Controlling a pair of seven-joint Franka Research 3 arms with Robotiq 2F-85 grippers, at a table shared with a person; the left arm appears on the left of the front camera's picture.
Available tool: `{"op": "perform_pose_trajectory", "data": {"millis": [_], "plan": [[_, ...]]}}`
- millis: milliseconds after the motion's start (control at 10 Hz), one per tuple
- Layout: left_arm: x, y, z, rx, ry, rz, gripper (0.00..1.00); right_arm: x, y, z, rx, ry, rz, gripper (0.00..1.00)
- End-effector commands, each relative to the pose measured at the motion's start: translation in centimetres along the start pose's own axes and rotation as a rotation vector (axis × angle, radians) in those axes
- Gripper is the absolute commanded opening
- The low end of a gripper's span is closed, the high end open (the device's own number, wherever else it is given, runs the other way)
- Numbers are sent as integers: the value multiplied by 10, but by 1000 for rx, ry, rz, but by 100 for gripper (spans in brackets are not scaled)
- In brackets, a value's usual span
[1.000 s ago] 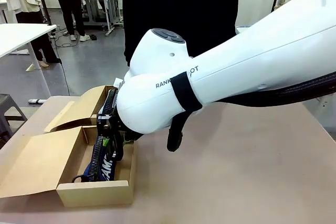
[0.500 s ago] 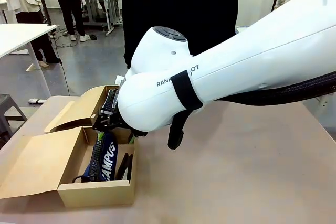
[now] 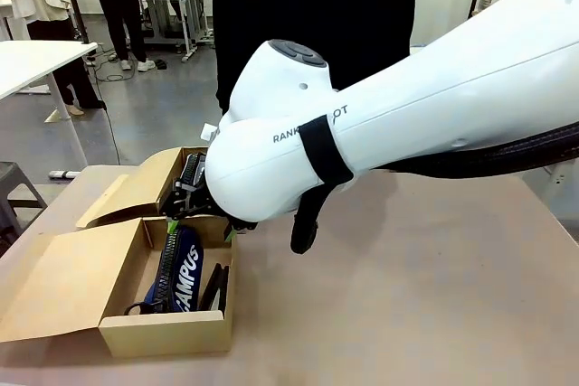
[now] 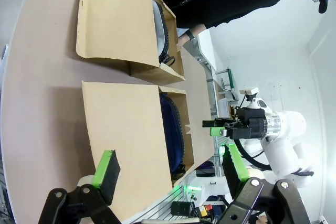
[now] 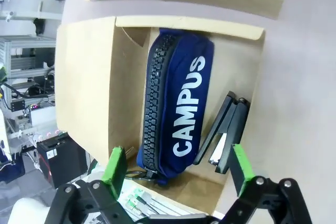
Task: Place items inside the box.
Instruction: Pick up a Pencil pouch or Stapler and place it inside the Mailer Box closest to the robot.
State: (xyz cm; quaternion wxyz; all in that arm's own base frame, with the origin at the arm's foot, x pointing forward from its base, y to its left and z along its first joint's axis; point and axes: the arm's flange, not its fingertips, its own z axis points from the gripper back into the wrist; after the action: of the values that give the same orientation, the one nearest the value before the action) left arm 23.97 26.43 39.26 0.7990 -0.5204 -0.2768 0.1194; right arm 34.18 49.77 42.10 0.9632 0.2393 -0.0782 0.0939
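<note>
We see the right hand (image 3: 201, 226) hanging just above the near cardboard box (image 3: 163, 334), which sits on the left part of the surface (image 3: 407, 296). The big white right arm (image 3: 434, 124) reaches across from the right side. In the right wrist view this hand (image 5: 177, 167) has its green-padded fingers (image 5: 116, 163) spread wide. We see nothing held between them.

The navy pouch (image 5: 181, 103) is inside the box, lying lengthwise with its black zip facing the flap side. "CAMPUS" is printed along it in white. A black stapler (image 5: 226, 129) lies beside it, between the pouch and the box's wall on the side away from the flap. We cannot tell if the two touch. In the front view the pouch (image 3: 181, 268) and stapler (image 3: 215, 287) both sit below the box rim. The lid flap (image 3: 63, 282) lies open and flat to the left.

A second box (image 3: 136, 189) stands just behind the first, also open. The left wrist view shows a pale pouch with a dark zip (image 4: 159, 24) inside it.

The left hand (image 4: 170, 166) is off the near edge of the surface. Its fingers are wide apart and empty, and it looks over both boxes.

A person in dark clothes (image 3: 308, 6) stands at the far side.
</note>
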Motion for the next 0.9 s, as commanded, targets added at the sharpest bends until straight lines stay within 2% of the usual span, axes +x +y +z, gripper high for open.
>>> {"op": "perform_pose_trajectory", "data": {"millis": [0,100,300,600,800], "plan": [[0,0,0,-24,-20,-21,100,0,-57,46,79,2,27,100],[0,0,0,-24,-20,-21,100,-1,-97,79,151,50,42,100],[0,0,0,-24,-20,-21,100,-13,-191,150,290,52,-11,100],[0,0,0,-24,-20,-21,100,-51,-341,224,465,-73,-331,100],[0,0,0,-24,-20,-21,100,-91,-426,253,703,-160,-382,100]]}}
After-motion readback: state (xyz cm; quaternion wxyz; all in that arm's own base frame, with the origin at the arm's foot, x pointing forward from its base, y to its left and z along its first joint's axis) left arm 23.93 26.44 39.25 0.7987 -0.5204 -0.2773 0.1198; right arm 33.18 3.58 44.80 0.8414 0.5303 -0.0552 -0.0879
